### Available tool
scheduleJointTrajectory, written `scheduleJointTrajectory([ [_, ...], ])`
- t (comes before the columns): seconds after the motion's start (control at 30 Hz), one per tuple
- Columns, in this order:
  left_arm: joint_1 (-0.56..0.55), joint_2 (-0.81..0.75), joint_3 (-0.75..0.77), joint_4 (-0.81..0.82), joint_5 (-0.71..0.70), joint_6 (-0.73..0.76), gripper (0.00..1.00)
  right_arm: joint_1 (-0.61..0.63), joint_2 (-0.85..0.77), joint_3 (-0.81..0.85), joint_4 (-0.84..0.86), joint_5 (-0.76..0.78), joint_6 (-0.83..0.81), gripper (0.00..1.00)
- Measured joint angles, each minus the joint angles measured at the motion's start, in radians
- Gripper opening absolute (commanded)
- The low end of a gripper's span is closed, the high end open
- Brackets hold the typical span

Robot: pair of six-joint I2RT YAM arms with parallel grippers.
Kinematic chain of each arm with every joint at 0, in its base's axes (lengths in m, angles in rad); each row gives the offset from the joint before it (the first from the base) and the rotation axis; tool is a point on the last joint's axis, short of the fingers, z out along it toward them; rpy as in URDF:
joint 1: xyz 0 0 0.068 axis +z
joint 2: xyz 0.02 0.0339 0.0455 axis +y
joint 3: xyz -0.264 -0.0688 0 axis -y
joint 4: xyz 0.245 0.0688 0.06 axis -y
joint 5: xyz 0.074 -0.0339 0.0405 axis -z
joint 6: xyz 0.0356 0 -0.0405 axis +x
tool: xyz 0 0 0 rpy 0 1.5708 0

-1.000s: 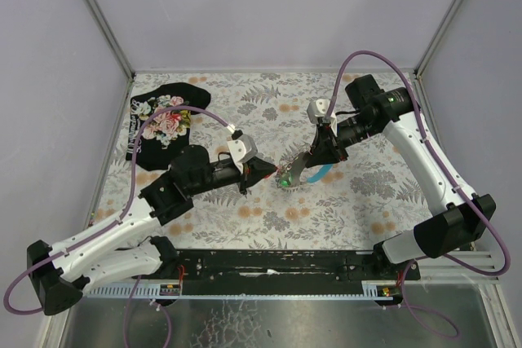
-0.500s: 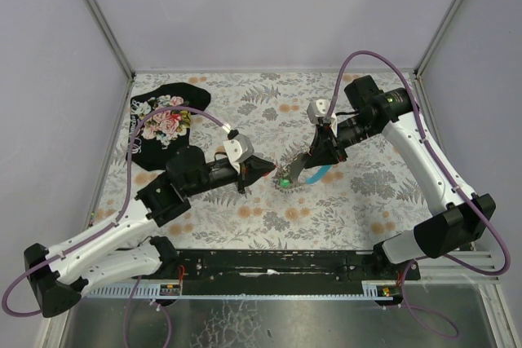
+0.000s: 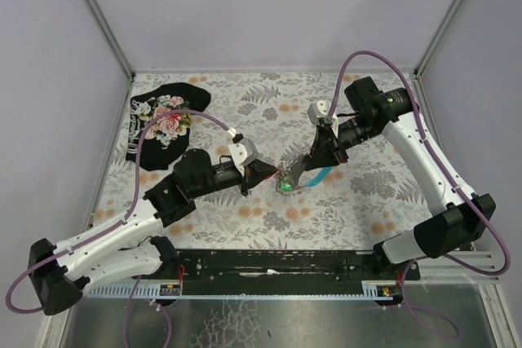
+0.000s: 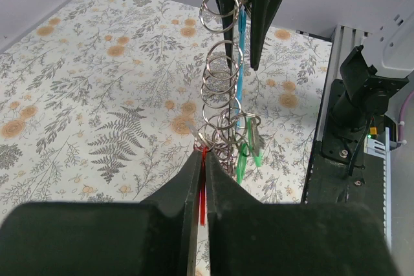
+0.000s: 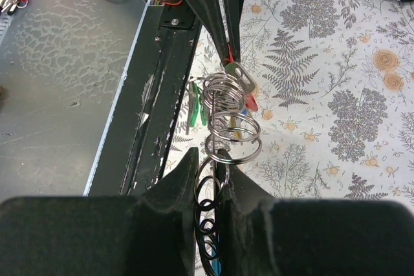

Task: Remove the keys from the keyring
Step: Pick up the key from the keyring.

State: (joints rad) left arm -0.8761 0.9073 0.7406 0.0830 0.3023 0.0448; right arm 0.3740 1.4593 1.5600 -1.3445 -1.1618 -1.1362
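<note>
Both hands meet at the keyring [image 5: 230,119]: right hand [image 5: 211,163] clamped on its rings, left hand [image 4: 202,159] pinching a red key [image 4: 203,192] beside them.

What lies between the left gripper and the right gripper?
The keyring, a chain of silvery rings with a green key hanging, spans the gap; left wrist view shows it.

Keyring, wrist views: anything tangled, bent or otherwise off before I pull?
Nothing looks damaged. The keyring hangs as linked rings stretched in the air between the left gripper, shut on a red key, and the right gripper; a green key dangles loose.
</note>
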Motion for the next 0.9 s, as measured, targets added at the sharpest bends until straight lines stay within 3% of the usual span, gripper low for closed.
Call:
scheduleJointTrajectory([
  [0.13, 0.000, 0.021, -0.029, 0.058, 0.000, -0.001, 0.01, 0.000, 0.000, 0.000, 0.000, 0.002, 0.000, 0.00],
  [0.47, 0.000, 0.003, -0.098, 0.151, -0.023, 0.001, 0.13, 0.000, 0.000, 0.000, -0.001, 0.009, 0.001, 0.00],
  [0.73, 0.000, -0.040, -0.132, 0.151, -0.029, 0.005, 0.34, 0.000, 0.000, 0.000, -0.006, 0.008, 0.000, 0.00],
  [0.9, 0.000, -0.079, -0.144, 0.174, -0.014, 0.036, 0.42, 0.000, 0.000, 0.000, -0.008, 0.008, 0.000, 0.00],
])
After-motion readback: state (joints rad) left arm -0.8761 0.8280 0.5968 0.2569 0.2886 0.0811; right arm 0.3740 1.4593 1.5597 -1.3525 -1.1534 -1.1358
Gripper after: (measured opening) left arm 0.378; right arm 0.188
